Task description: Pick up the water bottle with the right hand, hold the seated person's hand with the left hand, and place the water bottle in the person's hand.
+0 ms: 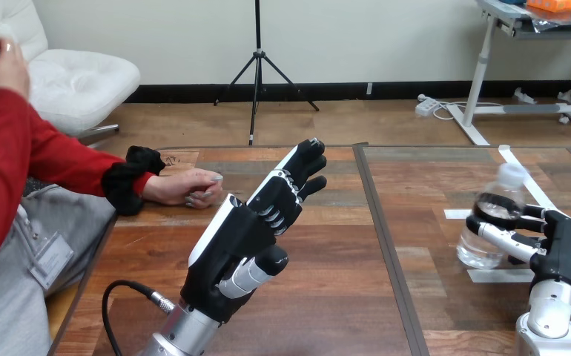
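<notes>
Light is bright, soft and even across the frame, with no hard-edged shadows. The wooden table [327, 297] has a glossy top: a pale sheen washes its right half toward the upper right, while its lower left stays darker. A faint, soft shadow lies under the person's hand [186, 187], left of centre. The clear water bottle [481, 251] at the right catches small white highlights. The white shell on the left hand [245, 230] is the brightest surface at centre, and the silver forearm [186, 337] below it gleams. The right hand [560, 248], lower right, carries faint glints on its black parts.
</notes>
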